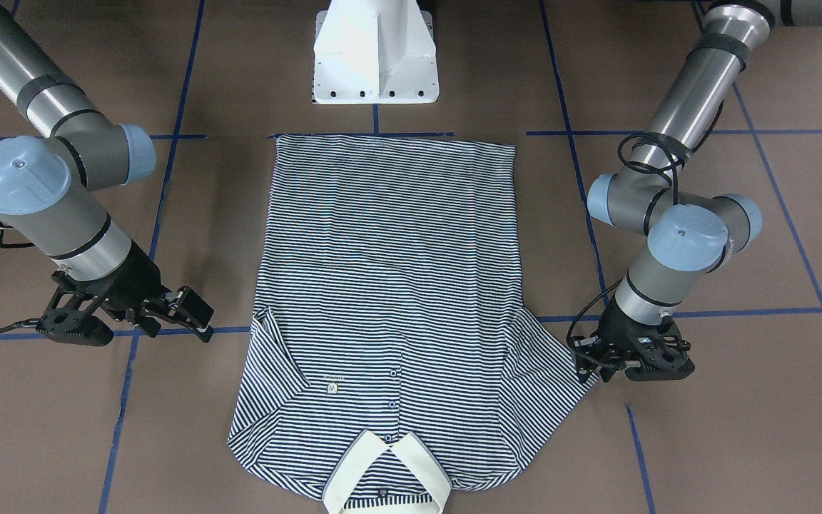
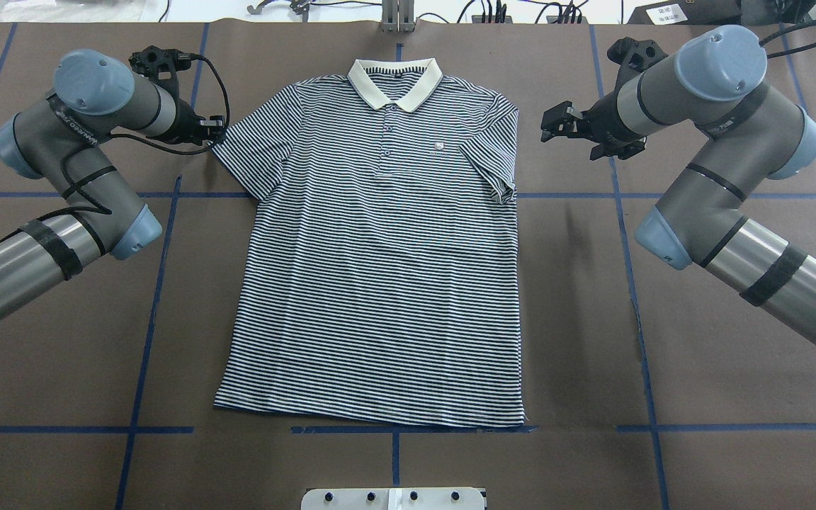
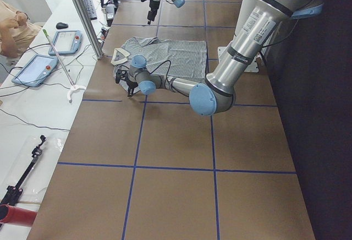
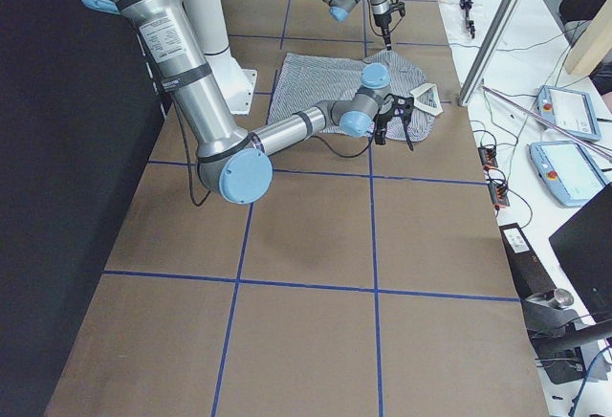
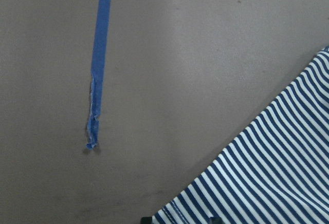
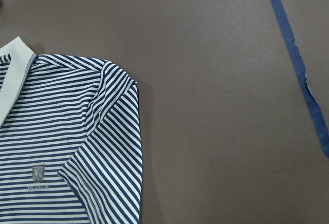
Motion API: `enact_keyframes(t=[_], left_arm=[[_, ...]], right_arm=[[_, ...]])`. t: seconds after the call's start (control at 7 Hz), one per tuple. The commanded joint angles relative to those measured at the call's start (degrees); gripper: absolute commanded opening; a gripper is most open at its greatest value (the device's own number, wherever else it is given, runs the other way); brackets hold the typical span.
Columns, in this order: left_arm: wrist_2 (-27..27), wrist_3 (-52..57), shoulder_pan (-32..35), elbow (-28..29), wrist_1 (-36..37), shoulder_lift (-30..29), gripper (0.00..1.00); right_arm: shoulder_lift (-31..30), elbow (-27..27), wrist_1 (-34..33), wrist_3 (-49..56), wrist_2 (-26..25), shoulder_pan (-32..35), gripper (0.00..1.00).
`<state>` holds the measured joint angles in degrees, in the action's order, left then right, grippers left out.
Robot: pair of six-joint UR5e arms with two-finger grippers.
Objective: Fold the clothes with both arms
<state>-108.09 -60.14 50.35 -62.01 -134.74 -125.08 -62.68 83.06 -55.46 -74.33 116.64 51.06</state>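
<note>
Since the right sleeve point(image 2: 499, 166) already lies folded in over the chest, the work in hand looks to be the matching fold on the other side. The shirt point(image 2: 380, 283) lies flat and face up in the middle of the table point(image 2: 663, 319), buttons showing, collar point(image 2: 395, 83) at the far edge from the robot and hem nearest its base. The left gripper point(image 2: 213, 131) sits low at the tip of the spread left sleeve point(image 2: 245, 156). In its wrist view two dark fingertips point(image 5: 147, 219) show apart at the sleeve's hem, so it appears to straddle the cloth without having pinched it. The right gripper point(image 2: 553, 124) hovers beside the folded shoulder, clear of the fabric with its fingers apart, probably keeping out of the way. A firm pinch on the hem is likely needed next, or the thin cloth could slip.
</note>
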Motion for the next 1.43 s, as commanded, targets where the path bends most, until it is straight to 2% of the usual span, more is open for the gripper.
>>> enact_keyframes(t=[0.0, 1.0, 1.14, 1.29], left_arm=[[0.2, 0.0, -0.1, 0.0, 0.1, 0.0, 0.46], [0.2, 0.0, -0.6, 0.0, 0.1, -0.1, 0.45], [0.2, 0.0, -0.9, 0.0, 0.1, -0.1, 0.40], [0.2, 0.0, -0.9, 0.0, 0.2, -0.1, 0.04]], right_arm=[[0.1, 0.0, 0.0, 0.1, 0.0, 0.0, 1.00], [0.0, -0.3, 0.0, 0.0, 0.0, -0.1, 1.00], [0.0, -0.4, 0.0, -0.1, 0.1, -0.1, 1.00], [0.0, -0.4, 0.0, -0.1, 0.1, -0.1, 1.00]])
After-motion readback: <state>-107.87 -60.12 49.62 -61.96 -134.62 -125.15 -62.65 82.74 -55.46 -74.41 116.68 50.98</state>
